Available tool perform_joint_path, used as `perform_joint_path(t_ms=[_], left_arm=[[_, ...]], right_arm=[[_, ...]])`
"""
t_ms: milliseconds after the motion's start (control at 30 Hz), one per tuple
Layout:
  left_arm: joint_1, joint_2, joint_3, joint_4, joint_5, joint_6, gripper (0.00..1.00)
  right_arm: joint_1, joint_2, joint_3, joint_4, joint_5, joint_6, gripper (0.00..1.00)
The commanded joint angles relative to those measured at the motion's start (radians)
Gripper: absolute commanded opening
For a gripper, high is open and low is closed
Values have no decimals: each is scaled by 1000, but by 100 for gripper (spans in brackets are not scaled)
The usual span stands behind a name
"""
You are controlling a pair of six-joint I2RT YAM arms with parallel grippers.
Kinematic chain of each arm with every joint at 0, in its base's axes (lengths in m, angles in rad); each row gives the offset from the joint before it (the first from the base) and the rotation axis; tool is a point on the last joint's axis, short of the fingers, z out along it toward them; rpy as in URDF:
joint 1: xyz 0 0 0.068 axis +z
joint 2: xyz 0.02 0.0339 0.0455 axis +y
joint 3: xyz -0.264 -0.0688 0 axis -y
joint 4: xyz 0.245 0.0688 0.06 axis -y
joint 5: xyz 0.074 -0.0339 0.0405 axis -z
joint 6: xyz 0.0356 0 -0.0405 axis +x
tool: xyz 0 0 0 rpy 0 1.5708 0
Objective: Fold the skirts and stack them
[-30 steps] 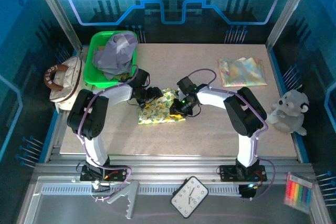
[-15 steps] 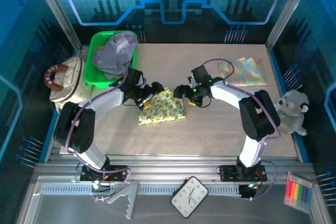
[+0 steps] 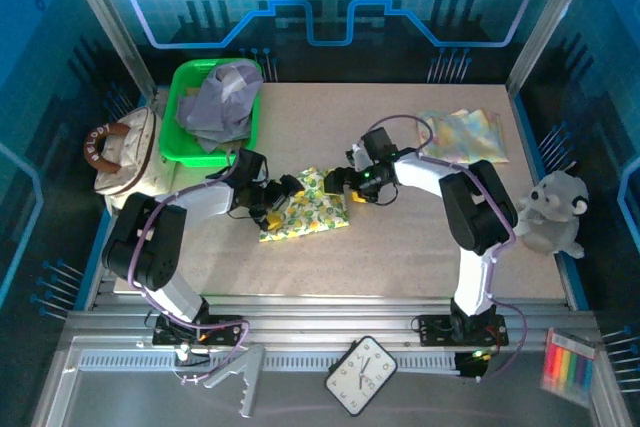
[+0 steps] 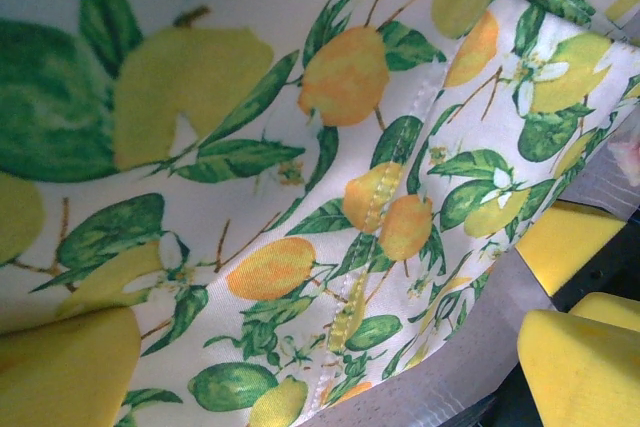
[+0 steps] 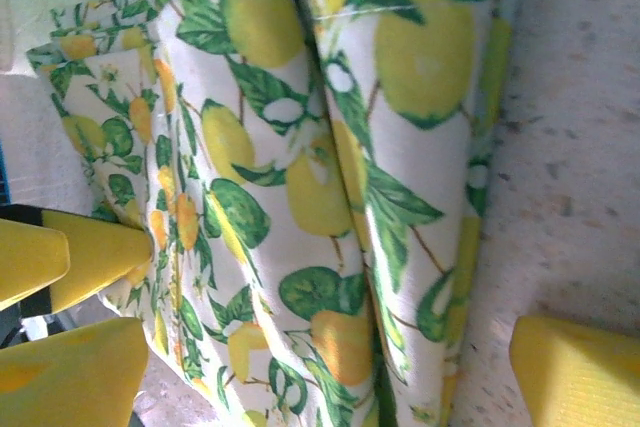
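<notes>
Three skirts. Lemon-print skirt [image 3: 305, 215] mid-worktop between left gripper [image 3: 281, 198] and right gripper [image 3: 347, 185], both wide open, empty. Lavender skirt [image 3: 222, 97] in far-left corner bin [image 3: 186, 154]; pale skirt [image 3: 462, 135] near far-right corner.

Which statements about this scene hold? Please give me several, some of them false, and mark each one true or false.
1. The lemon-print skirt lies folded on the table, between the left gripper and the right gripper. True.
2. The lavender-grey skirt is stacked on the lemon-print skirt. False: it lies in the green bin.
3. The right gripper is shut on the lemon-print skirt. False: its jaws stand open.
4. The plush toy sits near the table's right edge. True.
</notes>
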Motion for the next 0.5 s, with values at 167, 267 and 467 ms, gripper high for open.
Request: perform_joint_path(t_ms=[167,267,467], left_arm=[[6,76,-59,-6,-33,2,99],[6,77,-60,-9,-32,6,99],[8,83,-62,-5,-28,8,99]], right_arm=[[9,61,1,81,-116,38,89],[11,71,-16,137,-150,77,87],[11,92,-50,237,-211,142,78]])
